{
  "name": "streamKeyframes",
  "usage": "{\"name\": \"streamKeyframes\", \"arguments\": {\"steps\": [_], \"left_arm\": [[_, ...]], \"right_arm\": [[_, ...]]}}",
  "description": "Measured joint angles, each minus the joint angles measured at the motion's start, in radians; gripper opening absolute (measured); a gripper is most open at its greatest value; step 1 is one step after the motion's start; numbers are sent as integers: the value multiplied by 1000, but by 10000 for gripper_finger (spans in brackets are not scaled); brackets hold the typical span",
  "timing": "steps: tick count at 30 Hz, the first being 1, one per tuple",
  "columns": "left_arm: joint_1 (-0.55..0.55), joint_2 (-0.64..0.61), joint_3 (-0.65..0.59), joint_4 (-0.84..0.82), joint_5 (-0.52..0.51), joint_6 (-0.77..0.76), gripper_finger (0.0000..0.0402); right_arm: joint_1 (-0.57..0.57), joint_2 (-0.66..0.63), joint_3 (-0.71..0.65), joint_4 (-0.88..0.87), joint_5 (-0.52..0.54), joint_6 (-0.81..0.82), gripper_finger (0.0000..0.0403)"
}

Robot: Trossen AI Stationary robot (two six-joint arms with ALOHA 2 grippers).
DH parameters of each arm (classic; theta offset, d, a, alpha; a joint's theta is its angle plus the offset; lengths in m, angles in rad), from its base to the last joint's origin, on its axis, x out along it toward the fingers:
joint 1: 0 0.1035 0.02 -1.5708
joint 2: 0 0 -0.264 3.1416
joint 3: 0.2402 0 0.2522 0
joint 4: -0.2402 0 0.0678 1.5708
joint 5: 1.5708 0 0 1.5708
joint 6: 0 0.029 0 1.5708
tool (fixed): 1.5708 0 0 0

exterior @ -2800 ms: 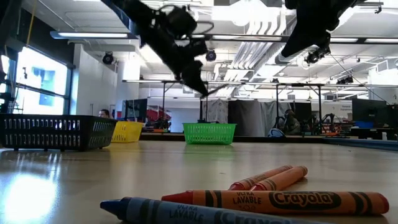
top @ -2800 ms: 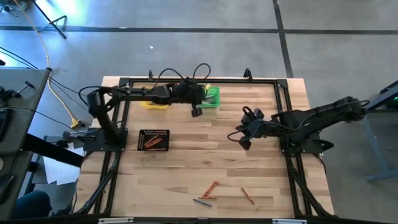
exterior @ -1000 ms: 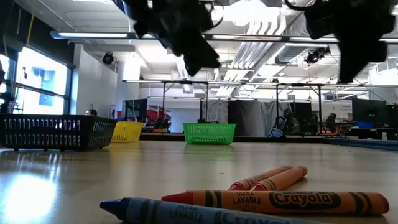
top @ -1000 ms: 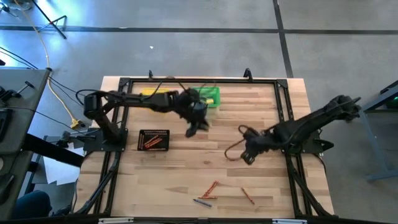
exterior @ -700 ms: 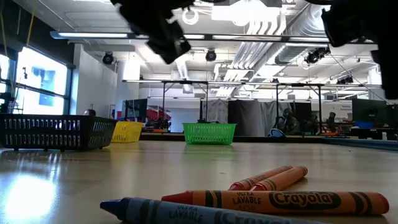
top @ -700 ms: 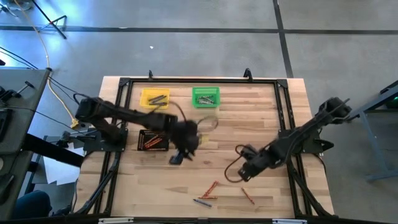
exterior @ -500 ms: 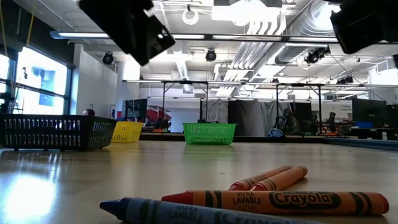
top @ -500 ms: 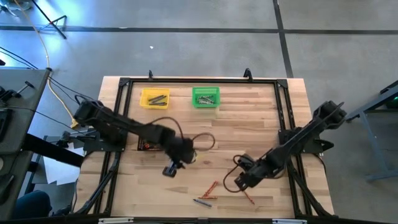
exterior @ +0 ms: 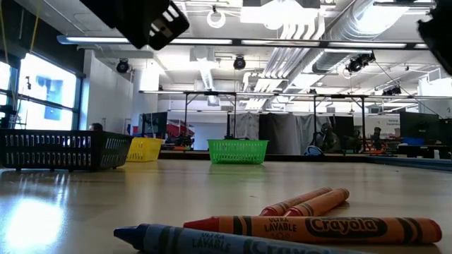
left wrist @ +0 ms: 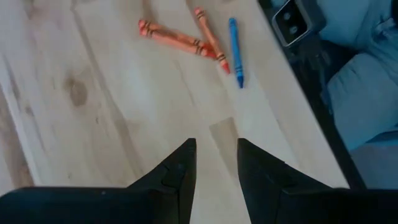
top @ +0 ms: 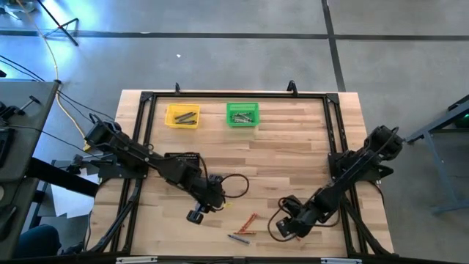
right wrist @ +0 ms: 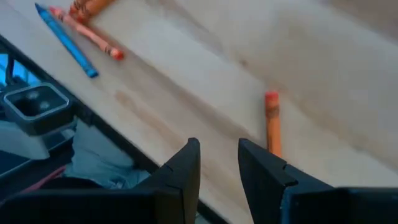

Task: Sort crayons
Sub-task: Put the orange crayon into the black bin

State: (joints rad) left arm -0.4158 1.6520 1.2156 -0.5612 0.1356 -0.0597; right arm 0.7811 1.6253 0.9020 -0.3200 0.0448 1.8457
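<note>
Lower centre of the high view: your empty left gripper (top: 195, 215), jaws parted, hangs near the thin orange and blue wax crayons (top: 248, 224). Your right gripper (top: 286, 229), likewise unclenched, overhangs a lone orange crayon (right wrist: 272, 122), probably positioned for pickup.

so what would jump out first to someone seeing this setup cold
Probably the loose crayons near the table's front edge: a small cluster of orange ones beside a blue crayon, plus a single orange crayon lying apart. Both arms reach toward them, the left gripper and right gripper each open and empty. Along the far edge sit a yellow bin and a green bin; a black mesh bin stands under the left arm.
</note>
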Motion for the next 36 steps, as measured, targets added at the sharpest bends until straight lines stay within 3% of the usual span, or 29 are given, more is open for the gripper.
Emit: {"name": "streamKeyframes", "arguments": {"steps": [7,25,36], "left_arm": [[-18,0,0,72,0,1,104],[-18,1,0,89,-1,-44,104],[-18,1,0,96,-1,-43,104]], "right_arm": [[42,0,0,-25,-1,87,103],[45,1,0,-92,-41,85,103],[45,90,0,-70,-85,86,103]]}}
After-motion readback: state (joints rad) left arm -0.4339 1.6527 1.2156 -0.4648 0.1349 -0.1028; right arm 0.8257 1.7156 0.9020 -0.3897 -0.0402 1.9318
